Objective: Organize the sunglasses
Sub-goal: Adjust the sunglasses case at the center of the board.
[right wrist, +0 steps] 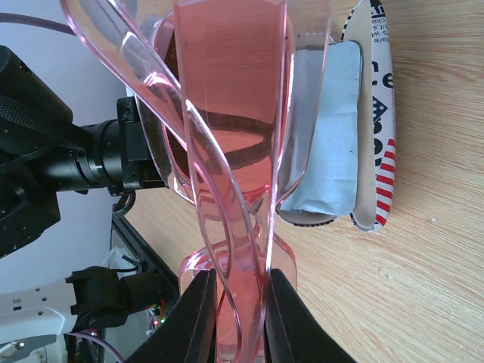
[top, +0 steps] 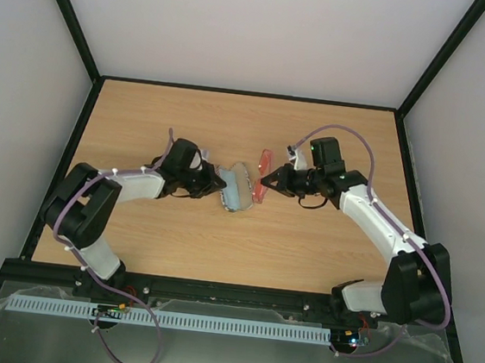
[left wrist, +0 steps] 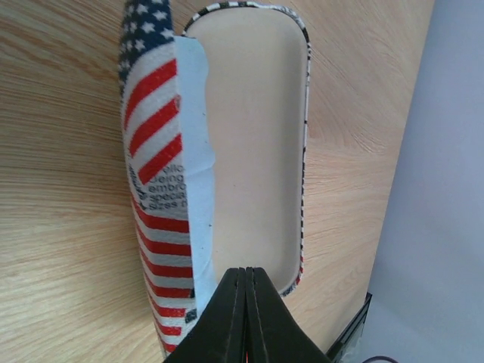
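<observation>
The sunglasses (top: 263, 175), translucent red-orange, hang on edge in my right gripper (top: 268, 182), just right of the open flag-print case (top: 236, 188). In the right wrist view the two fingers clamp the folded sunglasses (right wrist: 231, 113) from both sides, my right gripper (right wrist: 240, 302) shut on them. Behind them lie the light blue cloth (right wrist: 325, 136) and the case (right wrist: 378, 136). My left gripper (top: 216, 181) sits at the case's left end. In the left wrist view its fingers (left wrist: 246, 272) are pressed together over the near rim of the case (left wrist: 253, 136). Whether they pinch the rim is hidden. The cloth (left wrist: 195, 151) lines the lid.
The wooden table (top: 218, 248) is walled by black frame posts and pale panels on three sides. A black rail (top: 213, 293) with both arm bases runs along the near edge.
</observation>
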You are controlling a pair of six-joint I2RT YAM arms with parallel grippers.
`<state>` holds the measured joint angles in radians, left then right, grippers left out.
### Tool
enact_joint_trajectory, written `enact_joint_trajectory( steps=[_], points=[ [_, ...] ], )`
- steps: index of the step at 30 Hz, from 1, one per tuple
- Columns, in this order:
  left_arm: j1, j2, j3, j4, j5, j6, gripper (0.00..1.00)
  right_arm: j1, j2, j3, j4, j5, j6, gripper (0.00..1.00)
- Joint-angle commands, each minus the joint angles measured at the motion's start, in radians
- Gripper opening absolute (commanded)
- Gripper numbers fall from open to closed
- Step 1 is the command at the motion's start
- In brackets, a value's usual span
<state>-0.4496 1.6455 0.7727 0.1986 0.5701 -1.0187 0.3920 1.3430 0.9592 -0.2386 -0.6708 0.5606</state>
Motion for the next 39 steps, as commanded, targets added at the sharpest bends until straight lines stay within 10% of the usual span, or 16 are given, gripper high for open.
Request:
enact_joint_trajectory(
  steps=[1,20,39],
  points=[
    [0.017,0.027,-0.008,0.014,-0.012,0.019,0.02,-0.004,0.022,0.006,0.002,-0.025,-0.002,0.03],
    [0.053,0.051,-0.05,0.047,0.006,0.04,0.02,0.062,0.155,0.171,-0.13,0.041,-0.061,0.04],
    [0.088,0.062,-0.138,0.193,0.067,0.015,0.02,0.322,0.474,0.588,-0.492,0.527,-0.101,0.02]
  ],
)
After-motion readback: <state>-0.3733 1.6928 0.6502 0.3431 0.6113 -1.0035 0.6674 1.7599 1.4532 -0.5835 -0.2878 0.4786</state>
